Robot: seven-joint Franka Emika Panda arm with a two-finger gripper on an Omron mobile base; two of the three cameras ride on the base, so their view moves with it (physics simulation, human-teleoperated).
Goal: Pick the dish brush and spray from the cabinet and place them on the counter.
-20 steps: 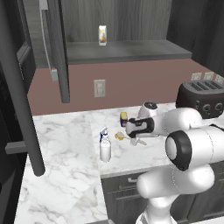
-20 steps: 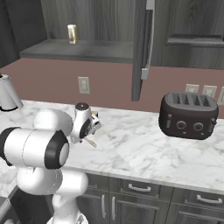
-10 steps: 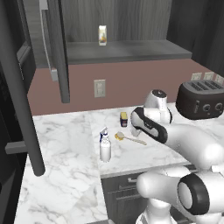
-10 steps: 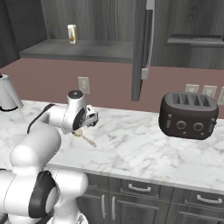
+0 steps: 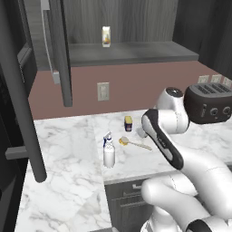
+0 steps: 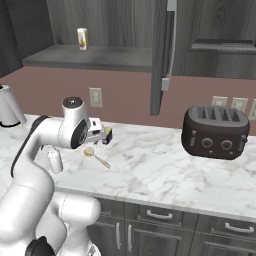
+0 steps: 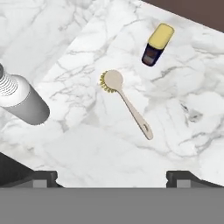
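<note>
Now the dish brush (image 7: 127, 102) lies flat on the counter (image 7: 87, 144), ahead of my spread, empty fingers (image 7: 43, 177); the spray (image 7: 22, 101) stands off to one side. I judge both placed, so I'd lift the gripper (image 7: 111, 179) straight away, brushing neither.

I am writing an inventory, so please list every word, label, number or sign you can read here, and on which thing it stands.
None can be read.
Carton on the cabinet shelf: label too blurred.
Toaster: dials unmarked.
Spray bottle, dish brush, yellow-and-dark block: no print visible.
</note>
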